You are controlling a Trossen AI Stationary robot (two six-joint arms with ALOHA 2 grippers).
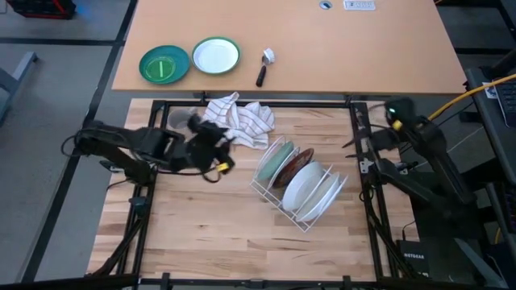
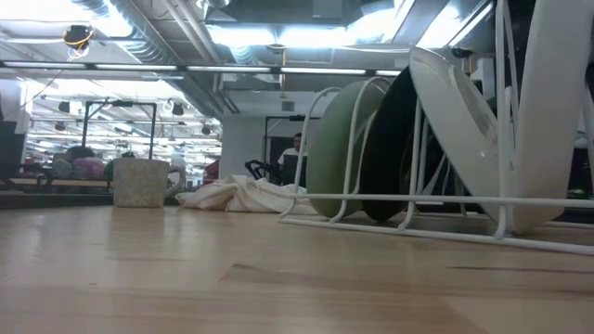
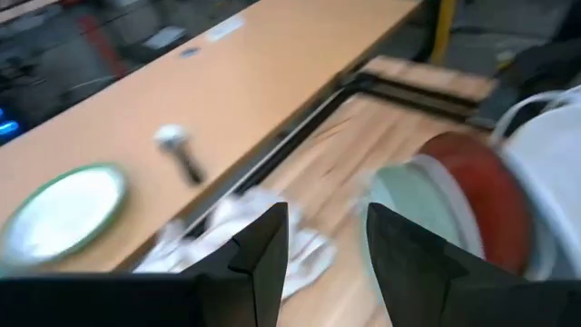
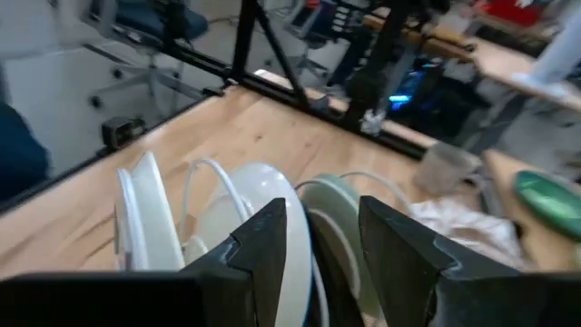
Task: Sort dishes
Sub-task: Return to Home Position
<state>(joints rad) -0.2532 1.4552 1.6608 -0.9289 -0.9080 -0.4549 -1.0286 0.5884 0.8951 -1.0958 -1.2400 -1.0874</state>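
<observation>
High view: racked plates, NETGEAR box

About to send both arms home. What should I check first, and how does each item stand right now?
1. Empty left gripper: ok, fingers apart, nothing between them.
2. Empty right gripper: ok, open, nothing held.
3. Plates seated: ok, the pale plate, dark red plate and white plates stand on edge in the dish rack.
4. Rack clearance, left gripper: ok, it hangs by the napkin, apart from the rack.
5. Rack clearance, right arm: ok, at the table's right side in the high view.
6. Room around the grey mug: cannot tell.
</observation>
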